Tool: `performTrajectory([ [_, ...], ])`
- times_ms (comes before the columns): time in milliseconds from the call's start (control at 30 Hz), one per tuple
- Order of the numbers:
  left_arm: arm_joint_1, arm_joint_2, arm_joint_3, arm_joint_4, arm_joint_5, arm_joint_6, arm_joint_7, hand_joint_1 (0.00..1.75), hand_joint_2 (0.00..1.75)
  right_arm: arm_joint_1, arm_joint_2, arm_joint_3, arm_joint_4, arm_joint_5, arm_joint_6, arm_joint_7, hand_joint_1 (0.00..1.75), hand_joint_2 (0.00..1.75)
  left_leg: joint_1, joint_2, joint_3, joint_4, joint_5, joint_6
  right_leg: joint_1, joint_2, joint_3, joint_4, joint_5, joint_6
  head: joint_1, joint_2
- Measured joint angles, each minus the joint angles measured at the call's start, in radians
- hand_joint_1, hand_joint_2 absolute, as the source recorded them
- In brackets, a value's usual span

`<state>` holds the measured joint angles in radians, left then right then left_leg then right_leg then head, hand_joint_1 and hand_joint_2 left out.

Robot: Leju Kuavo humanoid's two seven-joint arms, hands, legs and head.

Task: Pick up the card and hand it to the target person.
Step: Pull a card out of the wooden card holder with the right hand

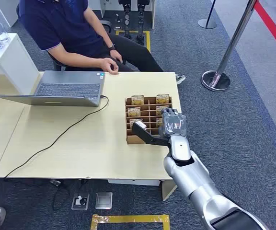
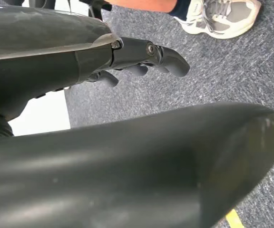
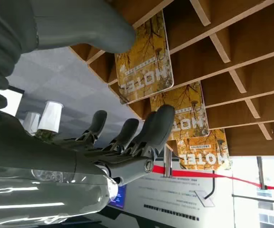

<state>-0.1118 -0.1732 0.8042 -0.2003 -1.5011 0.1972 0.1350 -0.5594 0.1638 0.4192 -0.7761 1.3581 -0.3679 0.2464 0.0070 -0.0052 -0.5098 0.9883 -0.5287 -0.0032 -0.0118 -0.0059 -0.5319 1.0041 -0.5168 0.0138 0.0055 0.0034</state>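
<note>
Head view: the right hand [image 1: 173, 125] hovers over the card rack [image 1: 149, 120] at centre right of the counter [image 1: 75, 143], holding nothing. A person [image 1: 82, 33] sits at the upper left.

Right wrist view: fingers [image 3: 153, 128] are spread, just short of the nearest card [image 3: 146, 59]. A shallow reach could nudge the card deeper.

Left wrist view: the left hand [image 2: 142, 57] hangs loosely, holding nothing.

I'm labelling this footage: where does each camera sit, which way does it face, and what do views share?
Head view: high on the body, looking down at the table, card rack, seated person; right arm and right hand show.
Left wrist view: behind the left hand, facing carpet, a shoe.
Right wrist view: behind the right hand, facing rack and hotel cards.
Head and right wrist views share rack and right hand.
</note>
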Motion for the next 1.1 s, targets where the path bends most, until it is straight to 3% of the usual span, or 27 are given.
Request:
performTrajectory([
  [133,0.0,0.0,0.0,0.0,0.0,0.0,0.0,0.0,0.0,-0.001,0.0,0.0,0.003,0.003,0.0,0.0,1.13,1.75,0.0,0.0,0.0,0.0,0.0,0.0,0.0,0.0,0.0,0.0,0.0,0.0,0.0,0.0],
  [267,0.001,0.0,0.0,0.0,0.0,0.0,0.0,0.0,0.0,-0.003,0.001,0.0,0.01,0.006,-0.001,-0.001,1.11,1.75,0.0,0.0,0.0,0.0,0.0,0.0,0.0,0.0,0.0,0.0,0.0,0.0,0.0,0.0],
  [433,0.001,0.0,0.0,0.0,0.0,0.0,0.0,0.0,0.0,-0.006,0.001,0.0,0.02,0.011,-0.006,-0.006,1.42,1.75,0.0,0.0,0.0,0.0,0.0,0.0,0.0,0.0,0.0,0.0,0.0,0.0,0.0,0.0],
  [667,0.0,0.0,0.0,0.0,0.0,-0.001,-0.003,0.0,0.0,-0.019,0.002,-0.006,0.034,0.011,-0.019,-0.011,1.72,1.75,0.0,0.0,0.0,0.0,0.0,0.0,0.0,0.0,0.0,0.0,0.0,0.0,0.0,0.0],
  [1100,-0.003,0.0,-0.002,0.0,-0.002,-0.009,-0.004,0.0,0.0,-0.02,0.0,-0.026,0.029,0.018,-0.055,-0.022,1.75,1.75,0.0,0.0,0.0,0.0,0.0,0.0,0.0,0.0,0.0,0.0,0.0,0.0,0.0,0.0],
])
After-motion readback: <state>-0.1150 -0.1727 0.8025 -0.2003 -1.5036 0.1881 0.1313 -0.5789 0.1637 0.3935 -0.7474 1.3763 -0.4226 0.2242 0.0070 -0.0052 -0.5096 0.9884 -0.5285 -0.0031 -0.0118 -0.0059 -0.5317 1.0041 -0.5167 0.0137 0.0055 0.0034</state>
